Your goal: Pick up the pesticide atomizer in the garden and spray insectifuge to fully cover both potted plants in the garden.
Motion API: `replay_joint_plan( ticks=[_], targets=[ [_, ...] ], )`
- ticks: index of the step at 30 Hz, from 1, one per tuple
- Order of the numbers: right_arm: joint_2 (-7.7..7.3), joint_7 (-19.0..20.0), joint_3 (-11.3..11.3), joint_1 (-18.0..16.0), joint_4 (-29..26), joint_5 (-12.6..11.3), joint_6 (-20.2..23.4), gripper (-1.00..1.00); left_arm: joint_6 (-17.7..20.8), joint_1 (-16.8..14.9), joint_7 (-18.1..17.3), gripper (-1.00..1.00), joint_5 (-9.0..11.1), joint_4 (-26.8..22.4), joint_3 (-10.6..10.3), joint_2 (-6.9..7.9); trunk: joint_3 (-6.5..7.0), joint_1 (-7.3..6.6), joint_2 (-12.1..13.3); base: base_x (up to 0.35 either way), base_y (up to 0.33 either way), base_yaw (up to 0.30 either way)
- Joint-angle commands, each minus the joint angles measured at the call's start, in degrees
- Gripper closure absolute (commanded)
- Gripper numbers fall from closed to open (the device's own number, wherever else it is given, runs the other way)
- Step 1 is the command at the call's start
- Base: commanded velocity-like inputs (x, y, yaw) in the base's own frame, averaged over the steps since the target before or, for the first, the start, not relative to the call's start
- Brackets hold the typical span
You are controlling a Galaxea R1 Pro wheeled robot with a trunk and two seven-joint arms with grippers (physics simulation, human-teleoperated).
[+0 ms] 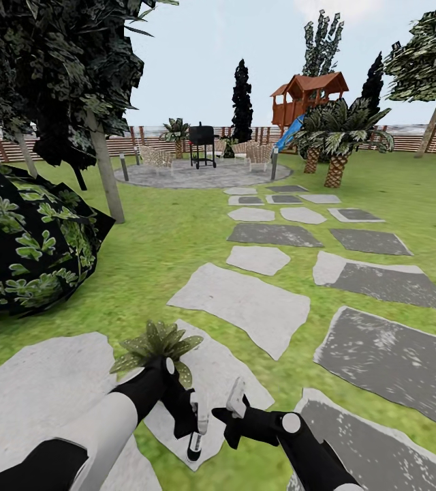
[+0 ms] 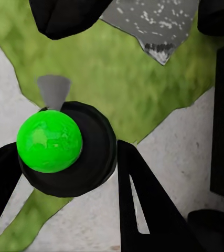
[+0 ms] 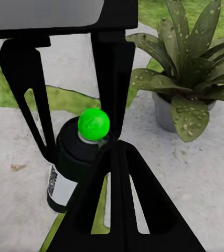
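The pesticide atomizer (image 1: 195, 442) is a dark slim bottle with a white label and a round green top (image 3: 94, 124). My left gripper (image 1: 192, 423) is shut on it, one finger on each side of its body (image 2: 85, 157), at the edge of a pale stepping stone. My right gripper (image 1: 235, 404) is shut on nothing, a hand's width right of the bottle and pointing at it (image 3: 114, 152). One potted plant (image 1: 157, 344) stands just beyond the left gripper. Its broad green leaves (image 3: 193, 73) carry tiny whitish specks of insectifuge.
A big dark bush (image 1: 27, 245) fills the left side, with a tree trunk (image 1: 105, 170) behind it. Grey stepping stones (image 1: 245, 300) lead over the lawn to a round patio (image 1: 204, 174) with a grill, chairs, palms (image 1: 337, 136) and a fence.
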Motion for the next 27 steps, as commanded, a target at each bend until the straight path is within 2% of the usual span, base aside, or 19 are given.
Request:
replay_joint_plan(
  ticks=[1, 18, 20, 22, 24, 27],
  targets=[
    [0.04, 0.0, -0.1, 0.0, -0.1, 0.6, -0.4, 1.00, 0.6, 0.0, 0.1, 1.00, 0.1, -0.1, -0.1, -0.05, -0.05, -0.01, 0.0, 0.000, 0.000, 0.000],
    [0.06, 0.0, -0.1, 0.0, -0.1, 0.6, -0.4, 1.00, 0.3, 0.0, 0.1, 1.00, 0.6, -0.1, -0.1, -0.56, -0.05, -0.01, 0.0, 0.000, 0.000, 0.000],
    [0.06, 0.0, -0.1, 0.0, -0.1, 0.6, -0.4, 1.00, -1.7, 0.0, 0.0, 1.00, 0.6, 0.0, 0.0, -0.66, -0.05, -0.01, 0.0, 0.000, 0.000, 0.000],
    [0.06, 0.0, -0.1, 0.0, -0.1, 0.6, -0.4, 1.00, -3.3, 0.0, 0.0, 1.00, 1.3, 0.0, 0.0, -0.69, -0.05, -0.01, 0.0, 0.000, 0.000, 0.000],
    [0.06, 0.0, -0.1, 0.0, -0.1, 0.6, -0.4, 1.00, -3.7, 0.0, 0.0, 1.00, 2.4, 0.0, -0.1, -0.70, -0.05, -0.01, 0.0, 0.000, 0.000, 0.000],
    [0.06, 0.0, -0.1, 0.0, -0.1, 0.6, -0.4, 1.00, -3.8, 0.0, 0.1, 1.00, 2.9, 0.0, 0.0, -0.70, -0.05, -0.01, 0.0, 0.000, 0.000, 0.000]
  ],
)
